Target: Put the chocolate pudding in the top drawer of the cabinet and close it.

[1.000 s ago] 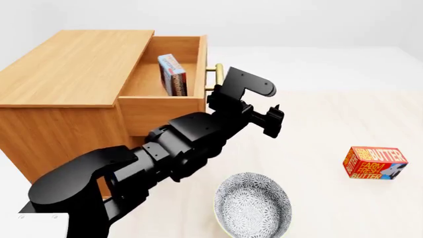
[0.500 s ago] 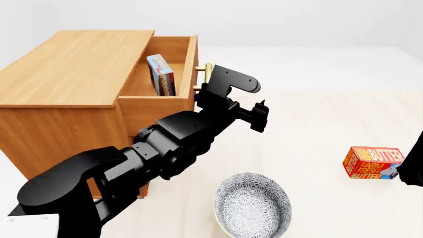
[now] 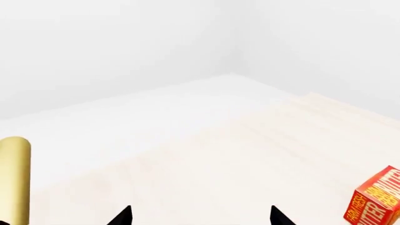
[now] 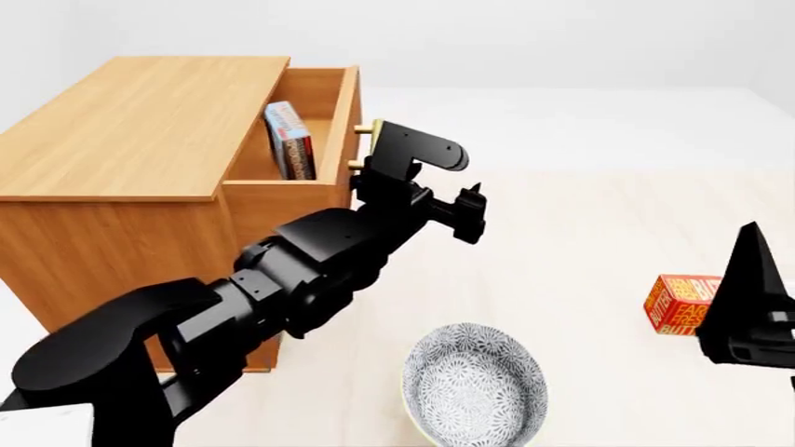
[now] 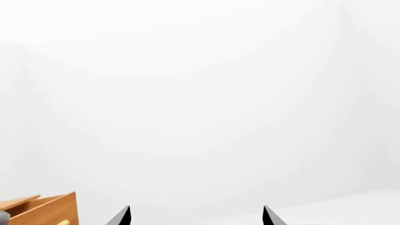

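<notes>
The light-brown cabinet (image 4: 125, 140) stands at the left. Its top drawer (image 4: 283, 197) is part-way open. The chocolate pudding (image 4: 289, 140) stands on edge inside it. My left arm reaches across the drawer front. My left gripper (image 4: 467, 216) is open and empty, just right of the brass handle (image 4: 363, 145). The handle also shows at the edge of the left wrist view (image 3: 14, 180), beside the left gripper (image 3: 200, 220). My right gripper (image 4: 747, 279) is raised at the far right, open and empty, and its tips show in the right wrist view (image 5: 196, 218).
A patterned bowl (image 4: 475, 386) sits near the front, in the middle. A red-orange butter box (image 4: 675, 304) lies at the right, partly behind my right gripper; it also shows in the left wrist view (image 3: 379, 199). The lower drawer is hidden behind my left arm.
The top drawer has slid further into the cabinet, with my left arm moving left against its front. My right gripper has risen into view at the right.
</notes>
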